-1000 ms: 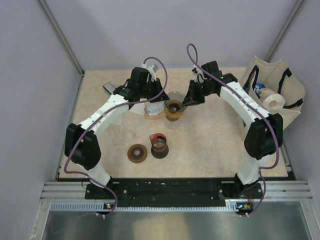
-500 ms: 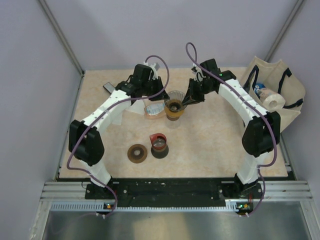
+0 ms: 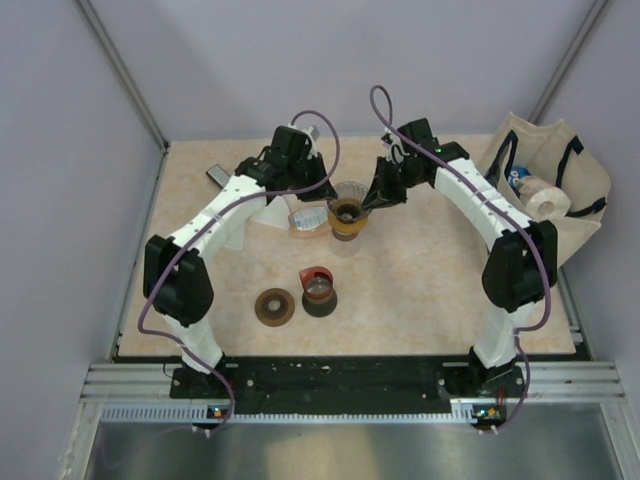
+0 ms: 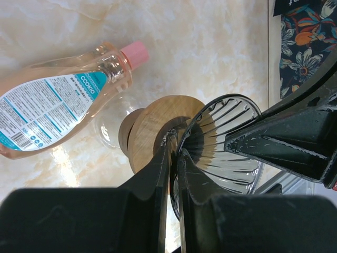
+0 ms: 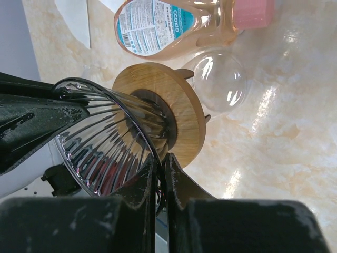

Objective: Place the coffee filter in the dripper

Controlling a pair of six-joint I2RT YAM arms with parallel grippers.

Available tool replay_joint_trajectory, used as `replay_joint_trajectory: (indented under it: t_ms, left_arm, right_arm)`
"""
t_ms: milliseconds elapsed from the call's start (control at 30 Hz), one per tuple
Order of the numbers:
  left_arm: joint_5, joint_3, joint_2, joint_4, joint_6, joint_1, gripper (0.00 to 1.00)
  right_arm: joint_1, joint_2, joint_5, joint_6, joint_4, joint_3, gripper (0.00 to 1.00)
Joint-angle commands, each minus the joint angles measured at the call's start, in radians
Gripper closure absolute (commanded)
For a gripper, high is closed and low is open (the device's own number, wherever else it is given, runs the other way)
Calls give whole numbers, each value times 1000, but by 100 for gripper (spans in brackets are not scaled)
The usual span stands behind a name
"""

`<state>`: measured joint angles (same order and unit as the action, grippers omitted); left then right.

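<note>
Clear ribbed glass dripper point(image 3: 349, 193) with a round wooden collar is gripped at the far middle of the beige marble-patterned table point(image 3: 420, 290), roughly upright so its wide mouth faces up and the collar is below it. Both arms meet at it. The left gripper point(image 4: 172, 143) comes in from the left with its fingers nearly together, pinching the thin glass rim between them. The right gripper point(image 5: 159, 159) does the same from the right, clamped narrow on the opposite part of the rim. I cannot tell whether the dripper rests on the table or hangs just above it. A clear rounded glass piece point(image 5: 218, 79) shows just beside the collar. The white paper coffee filter point(image 5: 73, 18) lies flat on the table, outside the dripper, just past a peach-coloured plastic bottle point(image 4: 58, 100) with a pink cap that lies on its side just left of the dripper. Nearer to me, well apart from the arms' work, stand a dark cup with a red handle point(image 3: 319, 290) and, to its left, a brown round disc point(image 3: 274, 306). A beige canvas bag point(image 3: 550, 185) slumps at the far right edge.
</note>
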<state>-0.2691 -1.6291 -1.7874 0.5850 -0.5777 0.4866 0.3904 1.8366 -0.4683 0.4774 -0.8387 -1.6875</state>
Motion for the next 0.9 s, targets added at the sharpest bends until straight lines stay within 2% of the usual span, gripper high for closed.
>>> replay_joint_trajectory:
  t_ms: [0, 433, 867]
  left_arm:
    - [151, 83, -135, 214, -11, -16, 100]
    - [168, 121, -167, 228, -17, -16, 100]
    - [97, 6, -113, 231, 7, -14, 100]
  right_arm:
    - [36, 111, 134, -71, -68, 78, 100]
    - [38, 102, 188, -88, -70, 115, 100]
    - [56, 98, 166, -74, -108, -60, 98]
